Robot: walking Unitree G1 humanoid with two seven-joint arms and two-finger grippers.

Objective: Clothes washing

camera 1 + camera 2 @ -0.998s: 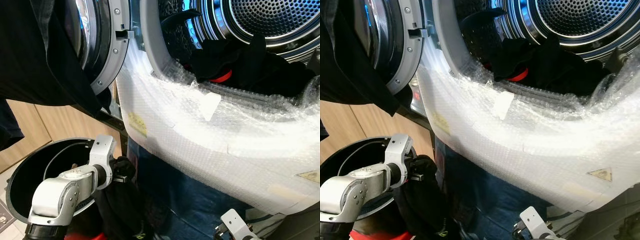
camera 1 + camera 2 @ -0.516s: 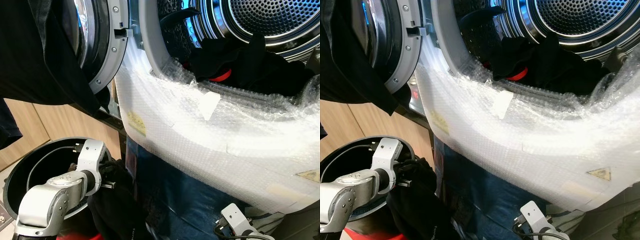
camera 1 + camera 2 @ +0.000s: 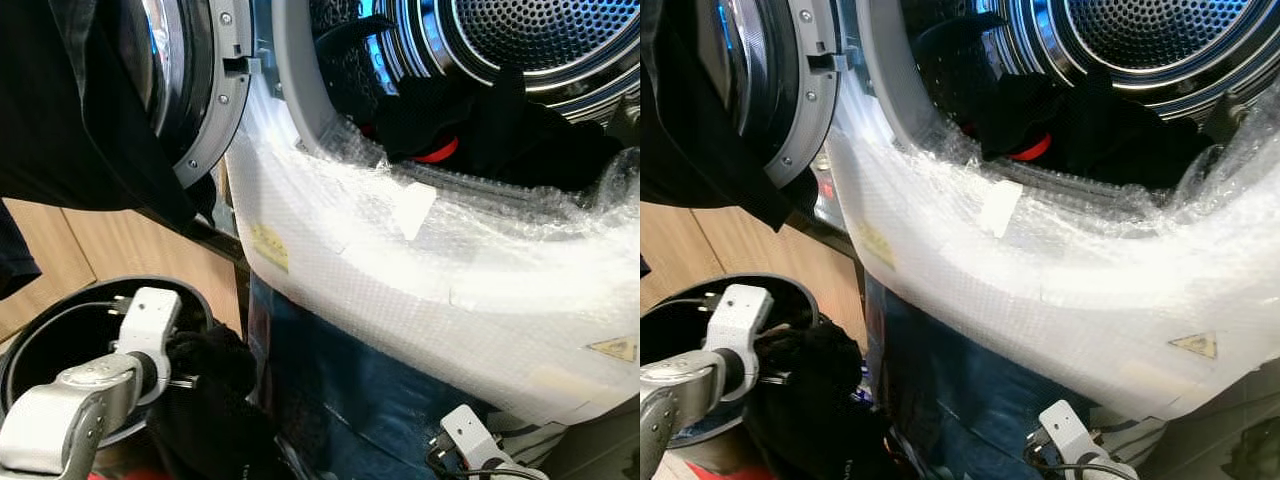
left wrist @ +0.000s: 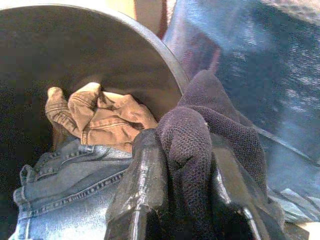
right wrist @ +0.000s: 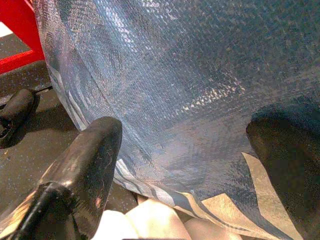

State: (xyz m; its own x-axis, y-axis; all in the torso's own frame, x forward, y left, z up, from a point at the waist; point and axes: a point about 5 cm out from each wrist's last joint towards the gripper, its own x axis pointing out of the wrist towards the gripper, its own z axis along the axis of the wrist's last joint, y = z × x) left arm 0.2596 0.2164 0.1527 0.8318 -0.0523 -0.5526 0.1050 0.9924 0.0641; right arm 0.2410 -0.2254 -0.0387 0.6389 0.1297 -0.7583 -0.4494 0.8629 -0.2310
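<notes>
Left wrist view showed the left end effector (image 4: 182,200) pinching a dark knit garment (image 4: 200,145) between its two black fingers (image 4: 142,185), at the rim of a black round basket (image 4: 100,60). Inside that basket lay a tan garment (image 4: 97,117) and blue jeans (image 4: 70,195). From the head camera, the left arm (image 3: 80,400) reached low on the robot's left, the dark knit garment bunched just beside the basket's edge and close to the washing machine's blue-wrapped front (image 3: 350,390). Above, the machine's opening was padded with bubble wrap (image 3: 420,260), and dark clothes with a red strip (image 3: 480,120) sat at the mouth of the steel drum (image 3: 540,35). The door (image 3: 190,90) stood open, a black cloth (image 3: 70,110) draped over it. The right end effector (image 5: 185,165) hung low against the blue wrap, fingers spread apart and gripping nothing.
</notes>
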